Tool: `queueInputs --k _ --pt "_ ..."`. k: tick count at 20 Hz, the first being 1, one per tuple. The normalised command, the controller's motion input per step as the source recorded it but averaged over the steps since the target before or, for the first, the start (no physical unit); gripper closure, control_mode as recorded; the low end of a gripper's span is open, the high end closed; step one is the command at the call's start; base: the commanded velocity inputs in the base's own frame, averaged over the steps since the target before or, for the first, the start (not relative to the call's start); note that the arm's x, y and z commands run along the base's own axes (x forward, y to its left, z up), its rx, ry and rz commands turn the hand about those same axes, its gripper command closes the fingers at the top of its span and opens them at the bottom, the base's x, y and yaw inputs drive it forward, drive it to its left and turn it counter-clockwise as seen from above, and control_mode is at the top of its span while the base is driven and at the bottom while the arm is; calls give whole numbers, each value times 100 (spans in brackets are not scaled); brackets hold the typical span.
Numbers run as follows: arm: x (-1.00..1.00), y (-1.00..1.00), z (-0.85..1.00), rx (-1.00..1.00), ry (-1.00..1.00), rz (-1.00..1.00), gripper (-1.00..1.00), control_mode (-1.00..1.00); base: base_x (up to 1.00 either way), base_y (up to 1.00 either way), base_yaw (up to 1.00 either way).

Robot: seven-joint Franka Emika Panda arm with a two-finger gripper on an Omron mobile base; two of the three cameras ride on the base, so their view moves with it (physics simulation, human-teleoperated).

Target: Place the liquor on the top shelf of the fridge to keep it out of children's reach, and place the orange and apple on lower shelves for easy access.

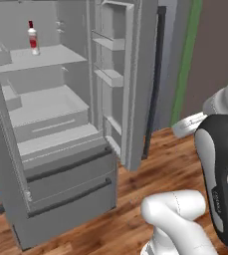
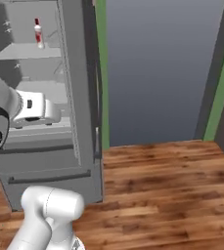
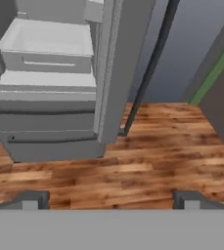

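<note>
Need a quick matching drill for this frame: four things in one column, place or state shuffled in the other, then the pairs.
1. liquor
2. gripper
3. fridge door
4. floor

A. swung open
B. brown wood planks
C. upright on the top shelf
D. jaws wide, nothing between them

Pairs: 1-C, 2-D, 3-A, 4-B

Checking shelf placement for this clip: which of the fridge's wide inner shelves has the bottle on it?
The top shelf, the highest pale-grey slab in the grey fridge, carries the small clear-white, red-capped liquor bottle, standing upright. The slabs below it are bare.
</note>
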Motion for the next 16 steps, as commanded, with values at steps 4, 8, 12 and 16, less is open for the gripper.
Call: queueInputs --k 4,8,12,16 --pt "0 0 0 0 0 0 -100 100 3 -66 -52" --pt "0 0 0 0 0 0 -100 100 0 -72 -62" --pt "0 0 0 0 0 0 -100 100 2 -67 -68" --pt "0 0 0 0 0 0 -100 100 6 -72 -67"
